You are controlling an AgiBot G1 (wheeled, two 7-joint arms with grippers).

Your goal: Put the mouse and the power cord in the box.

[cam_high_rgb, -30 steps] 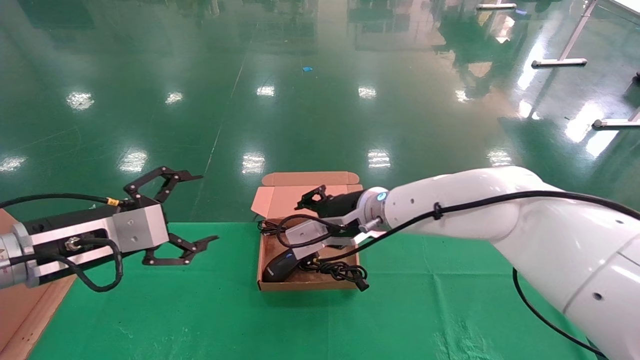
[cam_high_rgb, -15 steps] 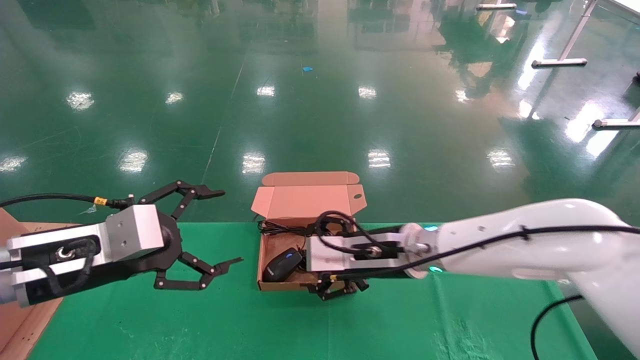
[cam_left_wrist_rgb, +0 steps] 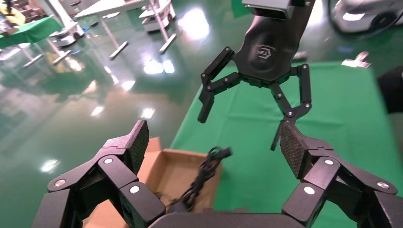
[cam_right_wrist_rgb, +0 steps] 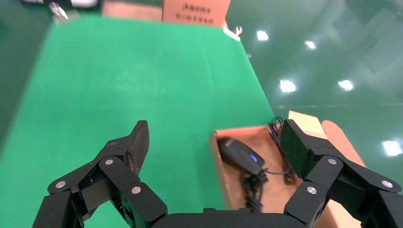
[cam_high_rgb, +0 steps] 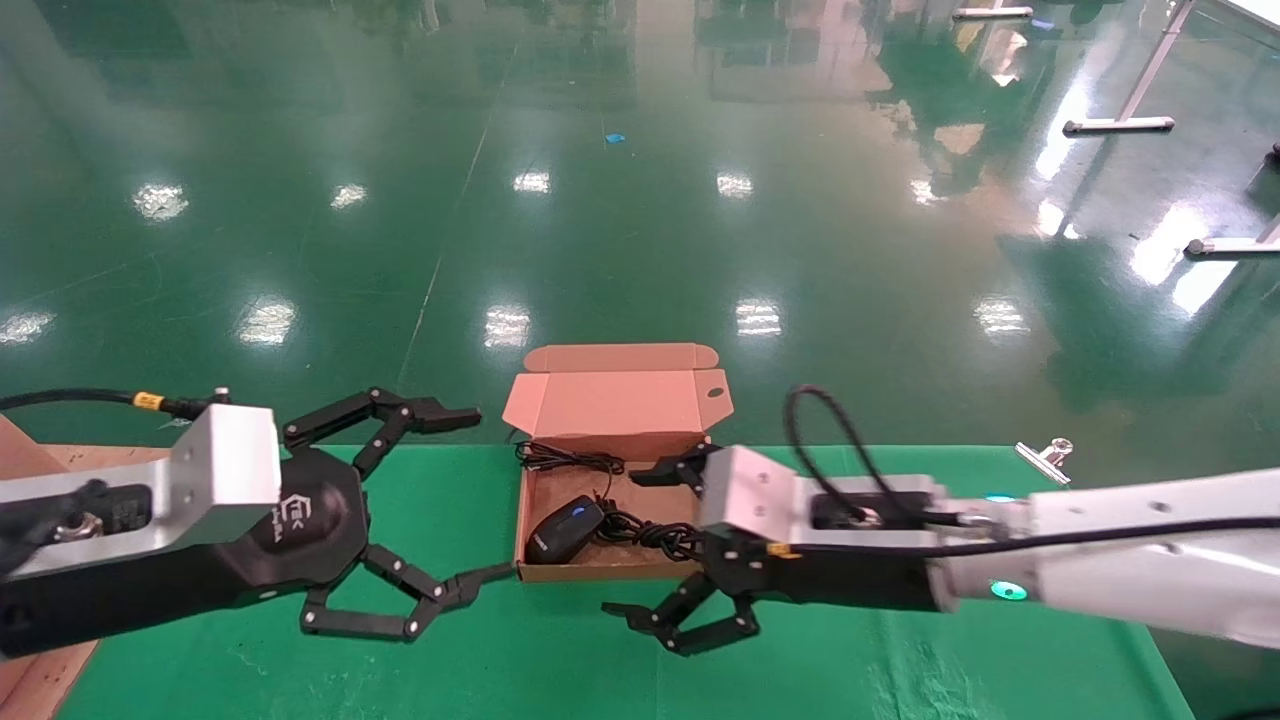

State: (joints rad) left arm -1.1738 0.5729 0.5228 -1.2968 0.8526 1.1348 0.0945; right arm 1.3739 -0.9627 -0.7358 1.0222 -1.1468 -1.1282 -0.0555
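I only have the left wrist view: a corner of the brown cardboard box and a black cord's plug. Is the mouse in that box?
Observer: Yes. The head view shows the small black oval mouse inside the shallow brown cardboard box, in its left half.
Reviewer: And the cord's loops?
Observer: In the right wrist view, the thick black bundled power cord lies on the box floor beside the mouse. The open right end effector is at the box's right side.
Reviewer: The lid?
Observer: The hinged cardboard lid stands open at the far edge.

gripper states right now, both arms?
Left tool: open, empty, beside the box.
Right tool: open, empty, at the box's other side.
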